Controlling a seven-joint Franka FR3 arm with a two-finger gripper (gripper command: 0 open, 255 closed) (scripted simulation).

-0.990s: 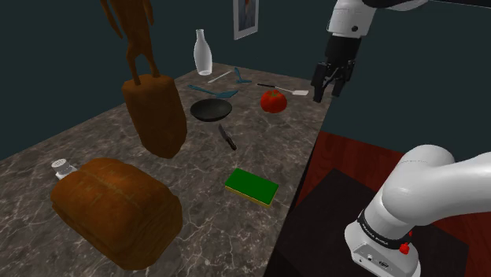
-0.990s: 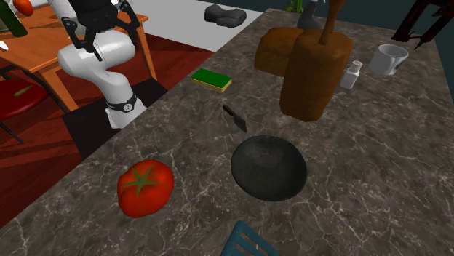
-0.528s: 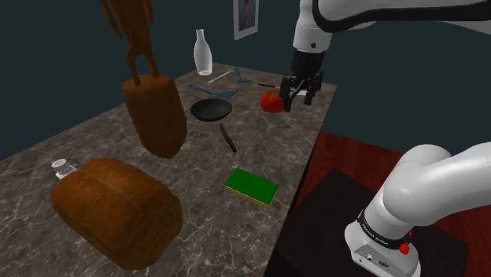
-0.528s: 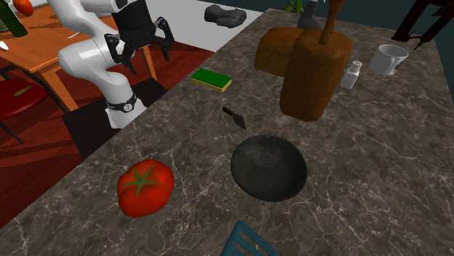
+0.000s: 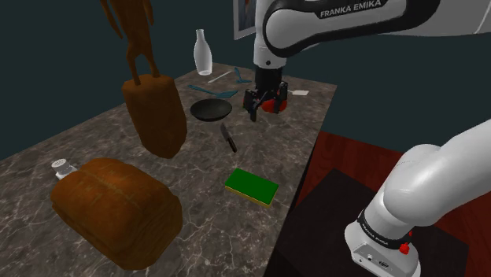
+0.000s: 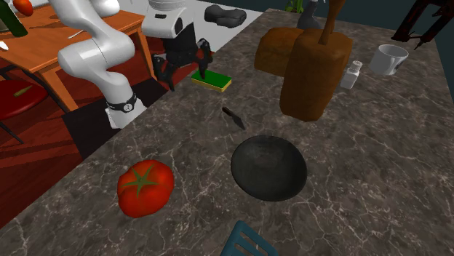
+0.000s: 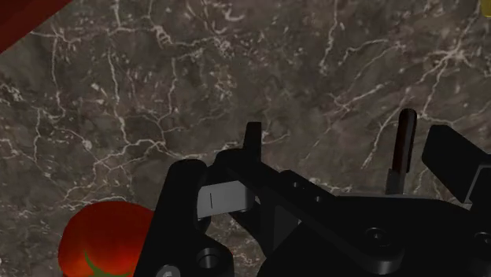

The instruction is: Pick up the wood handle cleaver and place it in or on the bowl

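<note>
1. Since half a second ago, the gripper (image 5: 257,110) has swung from the right of the tomato (image 5: 275,103) toward the middle of the shoulder view. It now hangs in front of the tomato's left side and partly hides it.
2. In the second exterior view it has come from over the red floor at upper left to the table edge, just left of the sponge (image 6: 212,80). Nothing on the table (image 6: 378,182) has shifted.
3. Its fingers (image 6: 205,64) are spread apart, with nothing between them.
4. One cleaver (image 5: 228,138) lies flat on the marble just below and left of the gripper in the shoulder view. It sits between the bowl (image 5: 211,109) and the sponge and is apart from both.
5. In the wrist view the cleaver (image 7: 404,153) shows a dark reddish handle. It lies on the marble near the gripper, untouched.
6. One dark bowl stands upright at centre frame in the second exterior view, with nothing in it.
7. One red tomato sits at lower left of that view.
8. One green sponge with a yellow underside lies near the table edge.
9. One brown loaf (image 5: 118,208) fills the lower left of the shoulder view.
10. One tall brown block (image 5: 156,115) stands behind the loaf.
11. One white bottle (image 5: 203,53) stands at upper centre.
12. One shaker (image 6: 353,74) and one white mug (image 6: 391,60) sit at upper right of the second exterior view.
</note>
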